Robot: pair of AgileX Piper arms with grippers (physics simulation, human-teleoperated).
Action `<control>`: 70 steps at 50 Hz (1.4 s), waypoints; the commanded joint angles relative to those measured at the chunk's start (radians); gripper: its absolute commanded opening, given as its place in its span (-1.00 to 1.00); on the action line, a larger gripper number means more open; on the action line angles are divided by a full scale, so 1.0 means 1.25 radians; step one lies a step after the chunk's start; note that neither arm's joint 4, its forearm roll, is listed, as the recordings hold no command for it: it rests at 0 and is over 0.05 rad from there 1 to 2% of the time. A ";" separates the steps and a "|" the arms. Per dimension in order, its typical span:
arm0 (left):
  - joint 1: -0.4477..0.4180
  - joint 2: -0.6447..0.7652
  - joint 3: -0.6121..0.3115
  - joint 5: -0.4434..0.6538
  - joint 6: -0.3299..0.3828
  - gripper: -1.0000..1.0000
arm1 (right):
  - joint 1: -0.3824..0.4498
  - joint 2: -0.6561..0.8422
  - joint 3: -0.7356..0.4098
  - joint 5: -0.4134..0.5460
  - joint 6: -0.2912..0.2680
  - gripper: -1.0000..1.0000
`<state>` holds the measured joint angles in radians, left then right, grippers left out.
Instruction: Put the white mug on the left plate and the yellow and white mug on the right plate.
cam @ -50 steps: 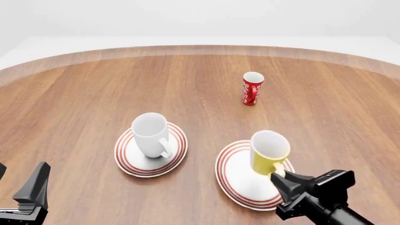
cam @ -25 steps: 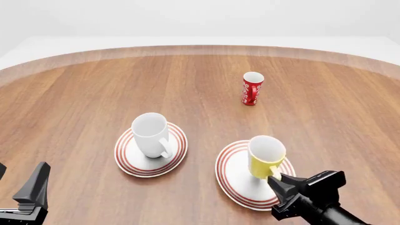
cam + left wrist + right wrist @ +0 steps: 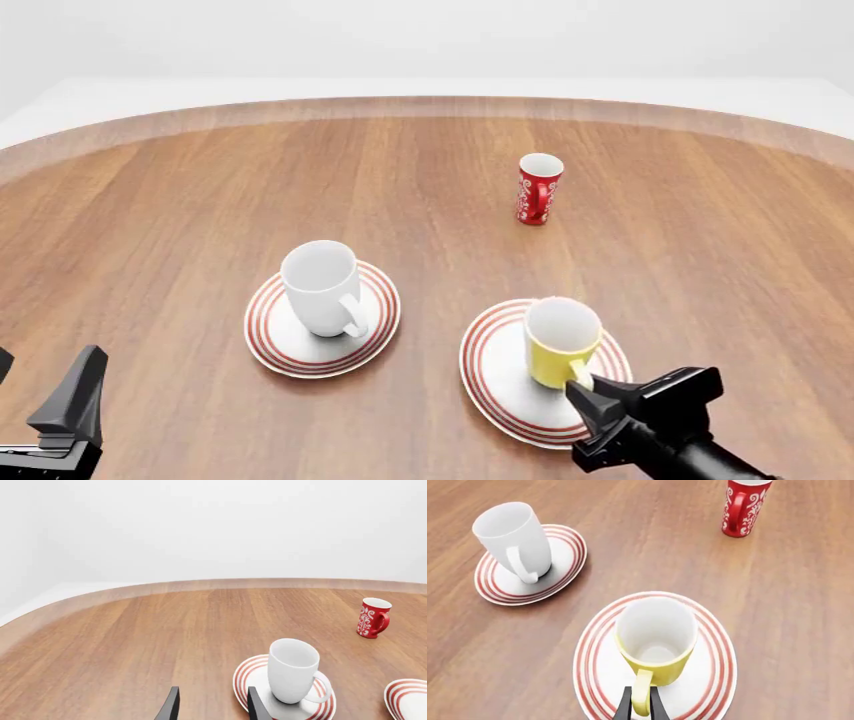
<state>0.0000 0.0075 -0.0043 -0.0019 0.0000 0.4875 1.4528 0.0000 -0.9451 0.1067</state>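
The right gripper [image 3: 640, 702] pinches the handle of the yellow and white mug [image 3: 558, 345], which stands upright on the right plate [image 3: 497, 385], handle pointing near, toward that arm.

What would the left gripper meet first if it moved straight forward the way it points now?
Probably bare table: the left gripper, open, points just beside the left plate and the white mug. Depth is unclear.
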 commanded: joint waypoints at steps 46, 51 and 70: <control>0.000 0.000 0.000 0.000 0.000 1.00 | -0.015 -0.101 0.000 0.116 -0.004 1.00; 0.000 0.000 0.000 0.000 0.000 1.00 | -0.015 -0.150 0.000 0.160 -0.010 1.00; 0.000 0.000 0.000 0.000 0.000 1.00 | -0.048 -0.367 0.000 0.355 -0.037 1.00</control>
<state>0.0000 0.0075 -0.0043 -0.0019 0.0000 0.4546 1.1356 -0.0001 -0.6267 0.0771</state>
